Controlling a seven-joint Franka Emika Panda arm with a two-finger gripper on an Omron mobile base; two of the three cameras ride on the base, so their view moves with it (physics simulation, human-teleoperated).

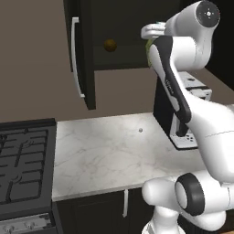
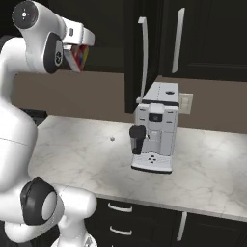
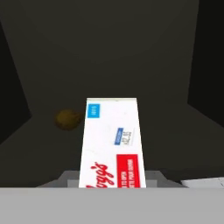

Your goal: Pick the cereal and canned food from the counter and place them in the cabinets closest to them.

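At the top centre of the left base view the gripper (image 1: 153, 33) is clamped on the cereal (image 3: 111, 142), a flat-sided cardboard box whose white panel with red and blue print runs up the lower middle of the hand view, inside the open dark cabinet (image 1: 119, 27). A small round brown object (image 3: 67, 119) lies on the matte shelf at centre left. Below, the veined marble-look counter (image 1: 105, 151) carries a boxy silver coffee machine (image 2: 155, 126).

Soft, even light is washing the counter (image 1: 105, 151) without glare; the open cabinets (image 3: 109, 52) are sitting dim, edges looking slightly blurred.
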